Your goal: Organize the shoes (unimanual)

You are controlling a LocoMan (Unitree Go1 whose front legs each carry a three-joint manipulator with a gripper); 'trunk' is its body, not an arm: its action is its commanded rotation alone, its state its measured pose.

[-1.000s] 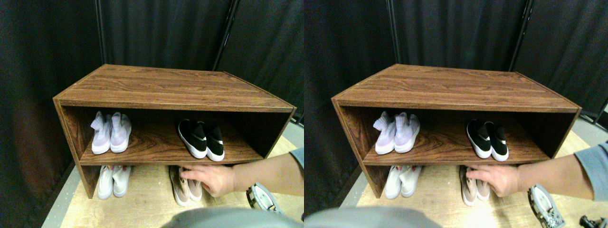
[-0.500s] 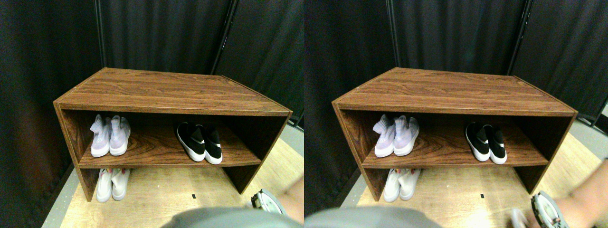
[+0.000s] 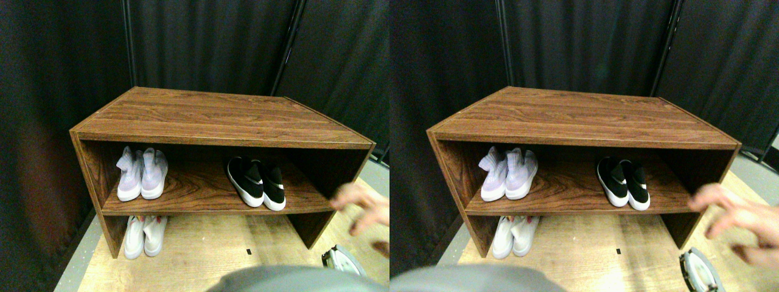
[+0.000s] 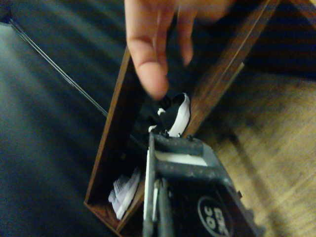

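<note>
1. The shoes in view make three pairs, six shoes in all. A lavender pair (image 3: 141,173) stands toes-forward at the left of the wooden shelf (image 3: 213,115), on its middle board. A black pair (image 3: 257,180) with white soles sits right of centre on the same board.
2. A white pair (image 3: 145,233) stands on the floor under the shelf's left end, directly below the lavender pair. Each pair is set side by side and touching, which reads as sorted by colour.
3. The floor space under the right half of the shelf holds no shoes. Judged from the layout, a fourth pair would belong there.
4. One person's hand (image 3: 364,207), blurred, hovers at the right end of the shelf with fingers spread, holding nothing. It probably belongs to someone resetting the scene rather than to the robot's work.
5. The right gripper (image 4: 170,148) shows only as a dark frame low in the wrist view, pointing toward the black pair. Whether the jaws are open or closed cannot be told, and nothing is seen held.
</note>
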